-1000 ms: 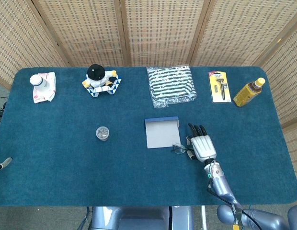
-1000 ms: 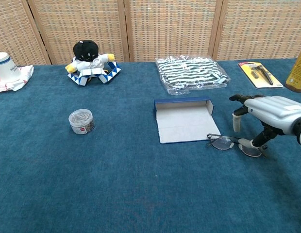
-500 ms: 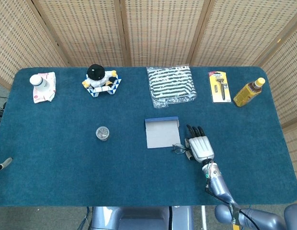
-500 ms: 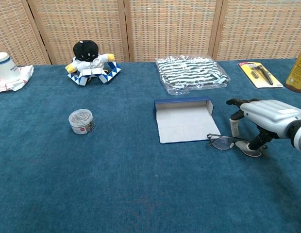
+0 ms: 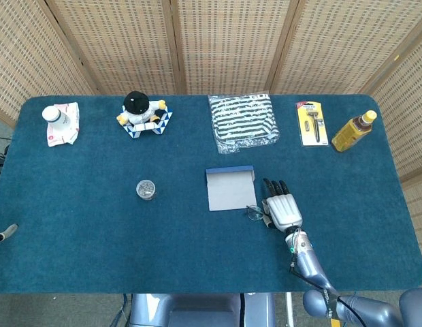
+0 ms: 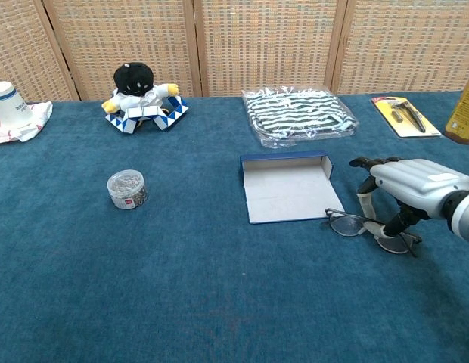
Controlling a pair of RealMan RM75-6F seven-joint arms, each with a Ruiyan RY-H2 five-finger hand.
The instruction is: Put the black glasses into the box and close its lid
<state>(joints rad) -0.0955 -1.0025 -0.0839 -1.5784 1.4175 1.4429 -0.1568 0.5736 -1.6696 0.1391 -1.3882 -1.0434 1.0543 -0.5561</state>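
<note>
The black glasses point(image 6: 354, 224) lie on the blue cloth just right of the box's near corner, and show partly in the head view point(image 5: 253, 212). The flat blue box point(image 6: 287, 195) lies with its lid folded back and its pale inside bare point(image 5: 230, 191). My right hand point(image 6: 413, 181) hovers low over the right half of the glasses, fingers apart and pointing down. One finger point(image 6: 363, 203) reaches the frame and the thumb sits by the right lens. The hand point(image 5: 282, 208) hides that lens from above. A grey tip at the left edge point(image 5: 1, 234) may be my left hand.
At the back stand a plush toy point(image 6: 142, 97), a bagged striped cloth point(image 6: 299, 112), a packaged razor point(image 6: 405, 115) and a yellow bottle point(image 5: 353, 130). A small round tin point(image 6: 127, 189) sits left of the box. A white bottle on a cloth point(image 5: 60, 121) is far left.
My right hand has come lower and a little left, onto the glasses. The glasses have shifted slightly to the right and nearer. The box has not moved.
</note>
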